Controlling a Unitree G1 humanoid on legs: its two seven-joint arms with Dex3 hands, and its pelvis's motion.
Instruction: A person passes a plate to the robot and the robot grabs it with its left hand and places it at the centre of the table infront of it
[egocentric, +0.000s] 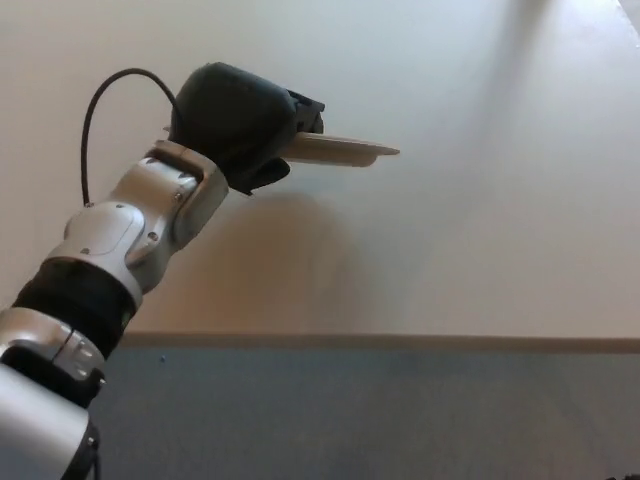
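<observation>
My left hand (243, 122) is shut on the near rim of a beige paper plate (340, 150). The plate shows almost edge-on, tipped steeply, held above the pale table (480, 220) with its shadow falling on the surface below. The hand sits at the upper left of the head view, and its black back hides the fingers and much of the plate. My left forearm runs down to the lower left corner. My right hand does not show.
The table's front edge (400, 342) crosses the lower part of the picture, with grey floor (380, 420) below it. A black cable (95, 110) loops up from my left wrist.
</observation>
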